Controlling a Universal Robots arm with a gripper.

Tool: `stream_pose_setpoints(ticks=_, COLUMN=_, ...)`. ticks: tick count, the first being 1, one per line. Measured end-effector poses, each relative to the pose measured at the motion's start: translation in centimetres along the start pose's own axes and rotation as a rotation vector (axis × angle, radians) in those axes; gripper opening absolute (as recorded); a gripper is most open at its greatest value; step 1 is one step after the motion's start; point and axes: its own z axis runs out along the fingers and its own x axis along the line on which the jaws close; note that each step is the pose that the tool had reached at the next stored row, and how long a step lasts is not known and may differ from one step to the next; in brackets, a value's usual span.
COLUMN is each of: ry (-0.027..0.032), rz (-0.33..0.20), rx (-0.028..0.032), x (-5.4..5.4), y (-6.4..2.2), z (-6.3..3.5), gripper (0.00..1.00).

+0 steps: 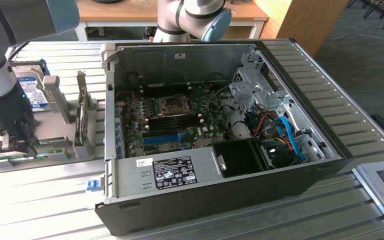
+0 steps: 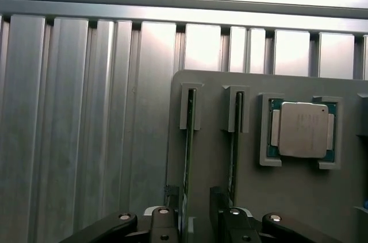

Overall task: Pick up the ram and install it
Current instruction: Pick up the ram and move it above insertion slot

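Two ram sticks stand on edge in the slots of a grey holder (image 2: 213, 116). One ram stick (image 2: 187, 157) runs between my fingers, and the other ram stick (image 2: 234, 145) lies just outside them. My gripper (image 2: 191, 220) is open and low over the holder, with one finger (image 2: 167, 220) on each side of the first stick and a gap to it. In the exterior view the gripper (image 1: 17, 144) hangs over the holder's near end at the exterior view's left, where the green ram sticks (image 1: 30, 158) lie.
A square silver processor (image 2: 302, 130) sits in a pocket of the holder beside the sticks. A hard drive (image 1: 28, 89) and an upright card (image 1: 82, 114) stand on the holder. The open computer case (image 1: 299, 165) with its motherboard (image 1: 172, 120) fills the middle of the slatted metal table (image 1: 38, 205).
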Motion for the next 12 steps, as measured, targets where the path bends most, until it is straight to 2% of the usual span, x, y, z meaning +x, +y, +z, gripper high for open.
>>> stream_pose_setpoints(ticks=12, ry=0.0008, rz=0.000, rx=-0.0003, x=0.00, y=-0.03, z=0.72, gripper=0.35)
